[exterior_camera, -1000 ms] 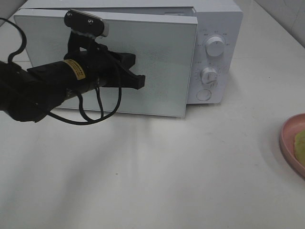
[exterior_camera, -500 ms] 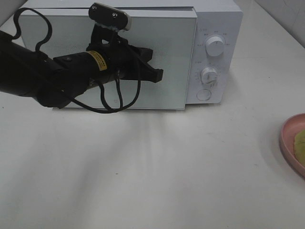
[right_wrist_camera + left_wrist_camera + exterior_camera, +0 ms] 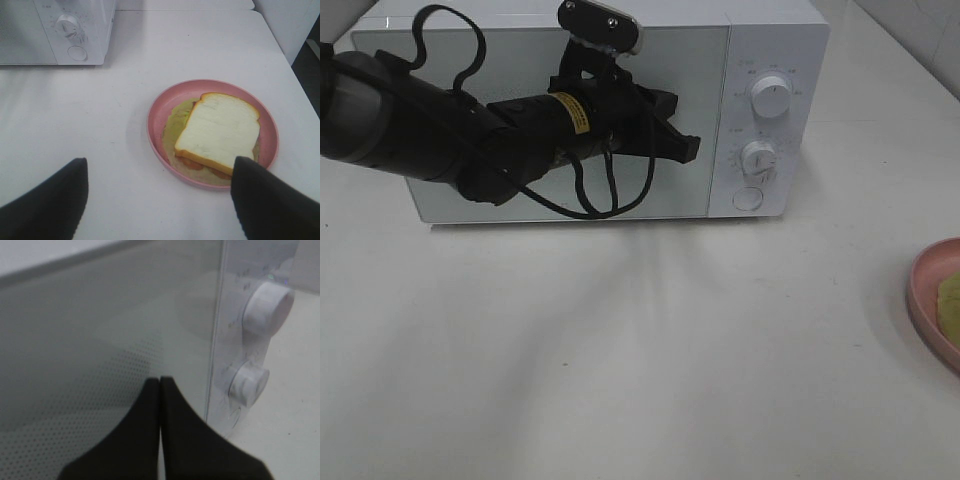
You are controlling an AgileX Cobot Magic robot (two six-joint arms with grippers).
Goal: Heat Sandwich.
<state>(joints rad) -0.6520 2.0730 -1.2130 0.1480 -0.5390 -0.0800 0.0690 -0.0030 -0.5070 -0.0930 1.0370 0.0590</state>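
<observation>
The white microwave stands at the back with its door flush against the body. My left gripper is shut, its tips against the door near the control panel; the left wrist view shows the closed fingers touching the dotted glass. The sandwich, a white bread slice over yellow-green filling, lies on a pink plate. My right gripper hangs open above the plate's near side, holding nothing. In the high view only the plate's edge and a bit of sandwich show at far right.
The panel carries two knobs and a round button. The left arm's black body and cable lie across the door front. The white tabletop stretches between microwave and plate.
The microwave door has swung from ajar to closed as my left gripper pushed it rightward and back. The plate and sandwich have not moved.
</observation>
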